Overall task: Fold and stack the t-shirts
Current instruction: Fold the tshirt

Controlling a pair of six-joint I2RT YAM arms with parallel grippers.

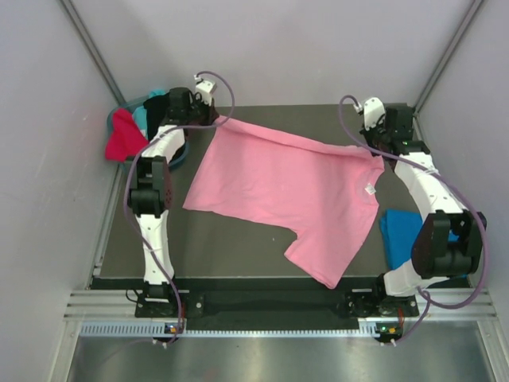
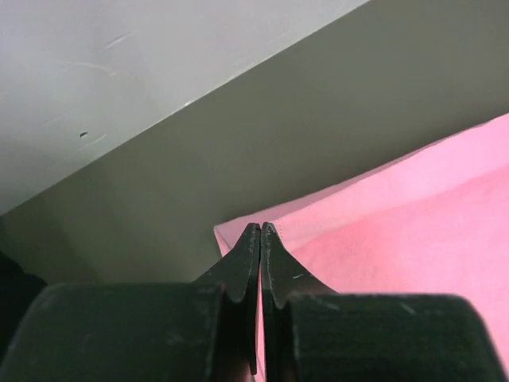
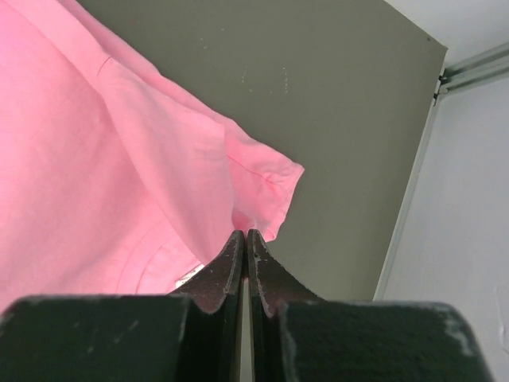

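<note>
Grey table (image 1: 238,247), white walls (image 1: 278,48). I see the left gripper (image 2: 261,232) pressed together on a hem corner of the pink t-shirt (image 1: 286,183) near the far left corner. The right gripper (image 3: 244,236) pinches it beside a sleeve, far right. Only the overhead view shows the blue t-shirt (image 1: 400,231) at the right edge and the red t-shirt (image 1: 123,137) by the far left corner.

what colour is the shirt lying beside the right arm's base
Bright blue: the soft blue cotton t-shirt shows best in the top external view.
</note>
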